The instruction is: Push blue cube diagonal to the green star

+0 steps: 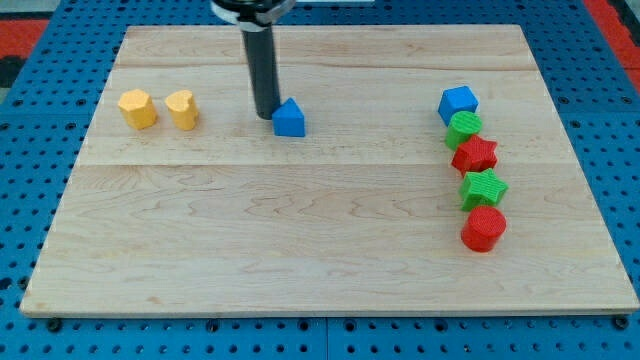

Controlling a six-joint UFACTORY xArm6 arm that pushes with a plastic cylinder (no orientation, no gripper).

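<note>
My tip (266,117) rests on the board at the upper middle, touching or nearly touching the left side of a small blue block with a peaked top (289,118). A second blue block, roughly a cube (457,104), sits at the view's upper right, at the head of a column of blocks. The green star (484,187) lies lower in that column, far to the right of my tip. The rod rises straight up out of the view's top.
The right column, top to bottom, holds the blue cube, a round green block (464,127), a red star (475,155), the green star and a red block (484,229). Two yellow blocks (138,109) (182,108) sit at upper left on the wooden board (300,250).
</note>
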